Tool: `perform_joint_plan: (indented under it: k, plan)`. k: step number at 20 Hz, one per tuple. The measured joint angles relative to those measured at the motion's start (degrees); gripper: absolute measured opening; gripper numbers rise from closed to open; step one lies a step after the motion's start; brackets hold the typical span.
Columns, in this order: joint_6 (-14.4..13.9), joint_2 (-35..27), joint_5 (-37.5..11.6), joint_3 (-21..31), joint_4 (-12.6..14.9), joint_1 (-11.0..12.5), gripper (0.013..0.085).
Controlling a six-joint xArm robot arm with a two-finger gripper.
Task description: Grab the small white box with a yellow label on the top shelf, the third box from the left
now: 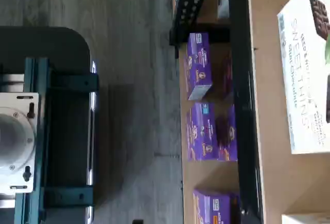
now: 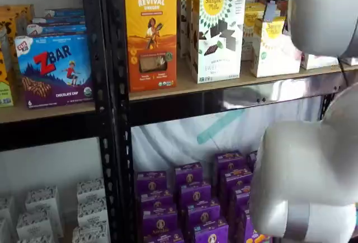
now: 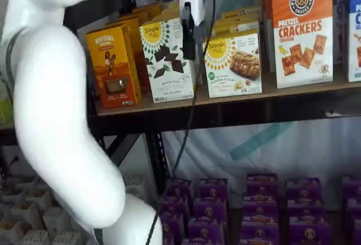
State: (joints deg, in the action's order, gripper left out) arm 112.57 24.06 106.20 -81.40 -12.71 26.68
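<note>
Small white box (image 3: 233,64) sits near top shelf (image 3: 225,105) front edge, gaps both sides. Gripper (image 3: 188,27) hangs just left, fingers side-on; can't tell grip.

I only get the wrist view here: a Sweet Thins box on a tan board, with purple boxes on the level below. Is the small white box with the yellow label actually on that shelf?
Observer: Yes. In both shelf views the small white box stands upright on the top shelf, just right of the taller white box.
Operator: Where is the gripper?
Observer: In a shelf view the gripper hangs from the top edge, overlapping the taller box's right edge. It shows side-on, so I cannot tell whether it is open or shut.
Operator: What's on the target's other side?
Observer: An orange-topped cracker box, taller than the target.
</note>
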Motion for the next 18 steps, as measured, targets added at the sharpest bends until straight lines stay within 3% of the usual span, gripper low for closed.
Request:
perform_joint_plan:
  k: [3, 7, 10, 14, 18]
  plan:
    - [-1.21, -0.5, 2.79, -1.06, 1.4, -1.62, 0.085]
    - [-2.24, 0.75, 2.62, 0.1, 1.19, -2.53, 0.085]
    - [-2.05, 1.16, 1.57, 0.71, -1.42, -1.39, 0.085]
    - [-0.92, 0.72, -2.3, 1.21, -6.9, 1.42, 0.085]
    - [-0.46, -2.17, -4.3, -1.05, -7.62, 1.78, 0.085]
